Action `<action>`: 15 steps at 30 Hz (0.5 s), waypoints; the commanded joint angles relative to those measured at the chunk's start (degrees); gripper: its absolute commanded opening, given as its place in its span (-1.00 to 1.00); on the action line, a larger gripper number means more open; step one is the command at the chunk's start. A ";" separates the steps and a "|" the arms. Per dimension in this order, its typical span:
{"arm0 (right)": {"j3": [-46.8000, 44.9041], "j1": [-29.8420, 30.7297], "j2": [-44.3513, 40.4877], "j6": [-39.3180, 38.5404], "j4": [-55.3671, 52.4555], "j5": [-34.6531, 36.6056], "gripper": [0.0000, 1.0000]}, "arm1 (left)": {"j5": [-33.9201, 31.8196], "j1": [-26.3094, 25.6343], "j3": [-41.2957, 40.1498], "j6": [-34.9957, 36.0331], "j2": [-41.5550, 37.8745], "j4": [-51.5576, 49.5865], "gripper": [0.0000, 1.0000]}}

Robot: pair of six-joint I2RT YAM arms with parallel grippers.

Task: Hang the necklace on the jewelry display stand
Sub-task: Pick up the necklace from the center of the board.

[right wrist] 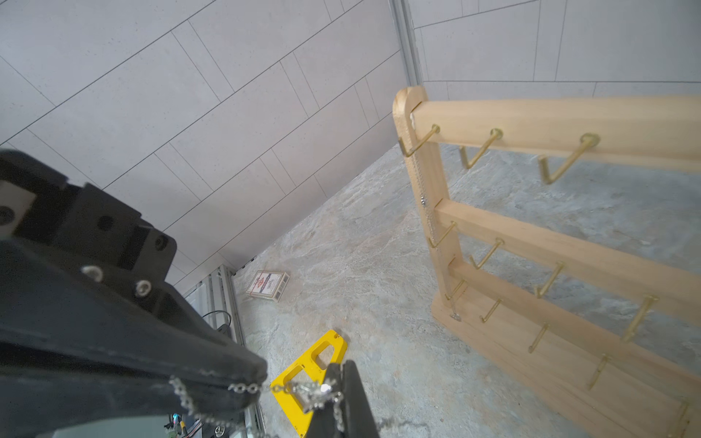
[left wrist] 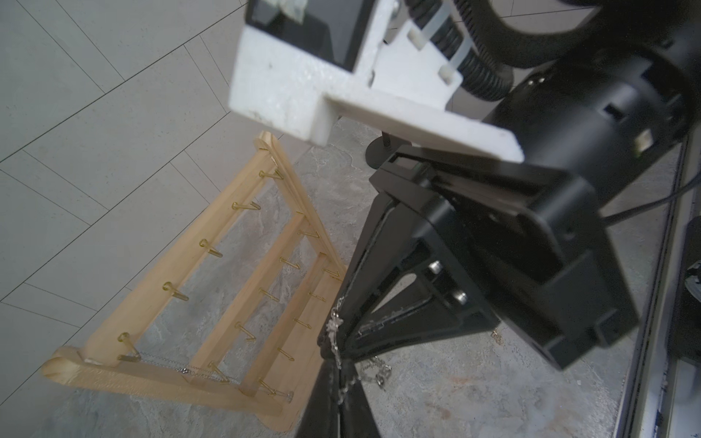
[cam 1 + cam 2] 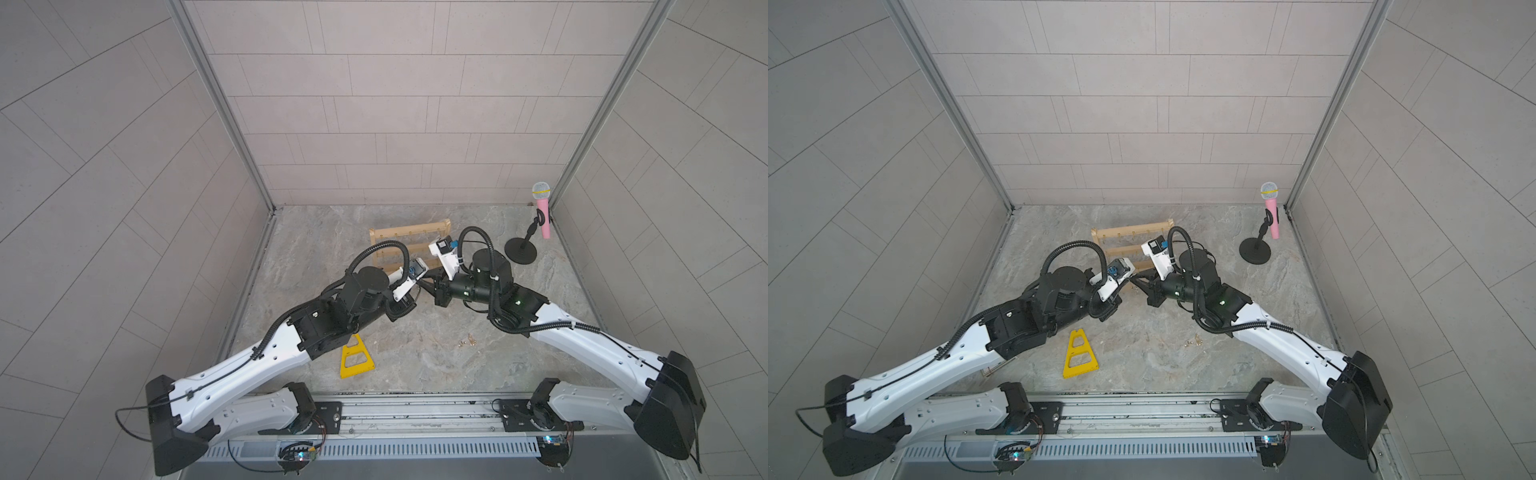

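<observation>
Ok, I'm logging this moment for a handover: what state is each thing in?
left gripper: shut on the necklace
right gripper: shut on the necklace
necklace: strung between both grippers, on no hook
jewelry display stand: upright, a chain hanging down one end
yellow triangular frame: lying flat
pink microphone: clipped in the black stand
</observation>
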 commanded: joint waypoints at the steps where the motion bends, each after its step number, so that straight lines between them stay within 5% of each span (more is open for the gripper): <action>1: 1.25 0.91 -2.28 -0.72 -0.84 3.74 -1.00 | -1.35 0.40 -0.93 0.24 0.00 1.98 -0.81; 15: 4.96 1.87 -2.63 -1.65 -3.80 9.40 -1.00 | -2.76 0.74 -1.63 0.37 0.09 2.12 -0.70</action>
